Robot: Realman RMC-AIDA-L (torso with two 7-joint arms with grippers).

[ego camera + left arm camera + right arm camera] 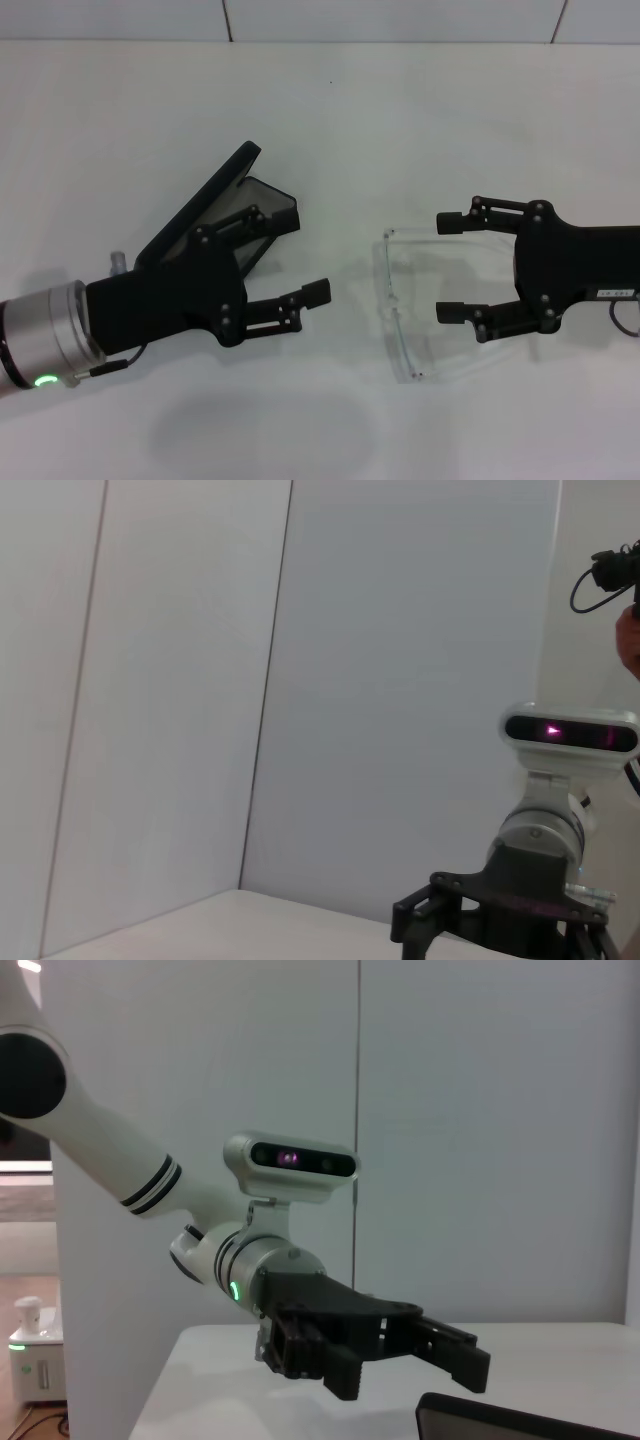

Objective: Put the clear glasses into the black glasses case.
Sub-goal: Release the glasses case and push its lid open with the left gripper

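The black glasses case (pixel 215 200) lies open at the left of the white table, its lid raised and its grey inside (pixel 272 205) showing. My left gripper (pixel 285 253) is open, one finger over the case's inside and the other past its near edge; whether it touches the case I cannot tell. The clear glasses (pixel 393 305) lie on the table right of the case, lens toward the case, arms pointing right. My right gripper (pixel 450 267) is open just right of the lens, one finger over the far clear arm, the other between the two clear arms. In the right wrist view, the left gripper (pixel 405 1368) hangs above the case's edge (pixel 520 1423).
The white table (pixel 330 110) runs back to a pale panelled wall (pixel 400 18). The left wrist view shows the right arm's wrist camera (pixel 570 730) against that wall. A small white device with a green light (pixel 30 1345) stands off the table.
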